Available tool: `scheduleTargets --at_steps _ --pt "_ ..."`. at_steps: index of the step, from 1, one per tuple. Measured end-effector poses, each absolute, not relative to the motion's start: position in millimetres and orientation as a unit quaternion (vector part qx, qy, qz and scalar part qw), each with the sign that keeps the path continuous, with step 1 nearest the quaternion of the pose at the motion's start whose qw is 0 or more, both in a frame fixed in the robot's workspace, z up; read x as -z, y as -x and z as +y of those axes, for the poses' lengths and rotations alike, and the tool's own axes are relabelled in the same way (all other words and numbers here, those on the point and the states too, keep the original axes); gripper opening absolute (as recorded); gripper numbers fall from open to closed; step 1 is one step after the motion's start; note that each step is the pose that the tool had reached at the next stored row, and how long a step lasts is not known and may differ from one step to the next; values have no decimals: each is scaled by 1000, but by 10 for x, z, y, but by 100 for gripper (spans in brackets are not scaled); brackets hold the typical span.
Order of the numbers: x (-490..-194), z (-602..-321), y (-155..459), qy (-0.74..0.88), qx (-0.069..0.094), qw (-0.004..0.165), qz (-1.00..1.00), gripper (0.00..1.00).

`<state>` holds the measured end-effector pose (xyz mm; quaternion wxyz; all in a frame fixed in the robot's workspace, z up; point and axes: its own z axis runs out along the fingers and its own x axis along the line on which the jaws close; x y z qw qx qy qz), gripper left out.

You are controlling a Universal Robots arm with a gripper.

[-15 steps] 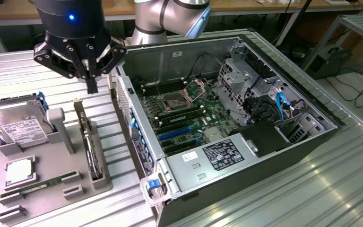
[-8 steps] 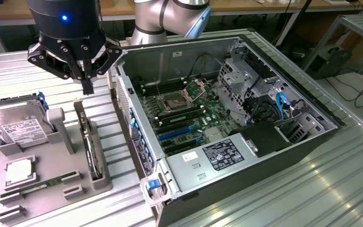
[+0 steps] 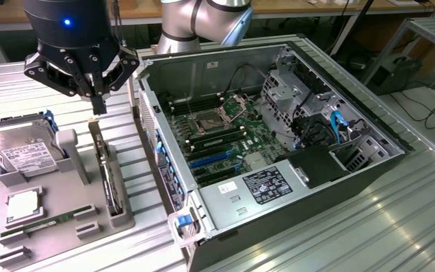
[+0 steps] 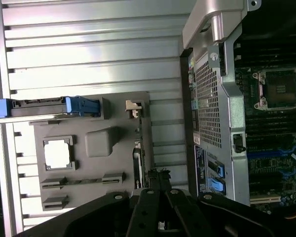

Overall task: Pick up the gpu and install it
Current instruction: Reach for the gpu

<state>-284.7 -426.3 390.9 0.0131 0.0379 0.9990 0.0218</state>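
Below the black gripper (image 3: 99, 107), a clear gap reaches down to the thin dark gpu card (image 3: 106, 170), which stands on edge in the grey moulded holder (image 3: 81, 194). On one side the open silver computer case's wall (image 3: 151, 122) rises close by. On the other side stands the boxy silver hard drive (image 3: 21, 150).

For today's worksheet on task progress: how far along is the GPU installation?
Done: nothing visible; the gpu stands on edge in the grey holder. In hand: the shut gripper hovers above one end, holding nothing. Left: lifting the card and seating it in the open computer case, whose blue slots are vacant.
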Motion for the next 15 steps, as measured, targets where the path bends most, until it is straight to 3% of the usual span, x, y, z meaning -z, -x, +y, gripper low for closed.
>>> scheduleTargets --at_steps 15 --pt "-3903 -4263 3045 -38 -22 13 999 11"
